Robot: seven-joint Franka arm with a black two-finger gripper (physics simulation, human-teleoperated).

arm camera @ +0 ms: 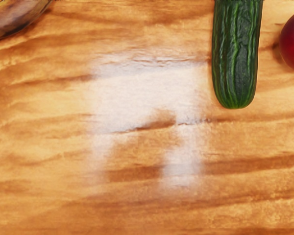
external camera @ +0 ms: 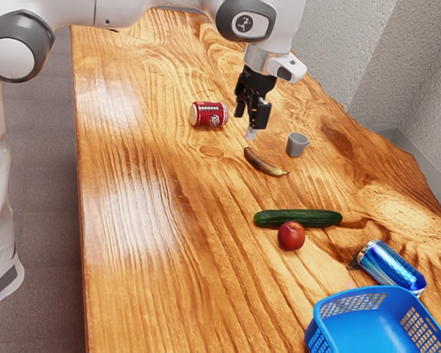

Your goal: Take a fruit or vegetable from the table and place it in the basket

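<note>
Spread fingers (external camera: pixel 251 120), one banana (external camera: pixel 262 162), one cucumber (external camera: pixel 298 218), one red fruit (external camera: pixel 292 236), two cans (external camera: pixel 209 114), one basket (external camera: pixel 367 331)

A browned, curved banana (external camera: pixel 263 163), yellowish toward one tip, is seen on the wooden table (external camera: pixel 132 279). A dark green, ridged cucumber (external camera: pixel 272 218) is laid flat between the banana and a blue plastic basket (external camera: pixel 375 331). Just beside the cucumber, slightly apart on its basket side, a round, deep-red fruit (external camera: pixel 291 236) is pictured. The basket, its walls perforated, is set upright, open side up, at the exterior view's lower right.
</note>
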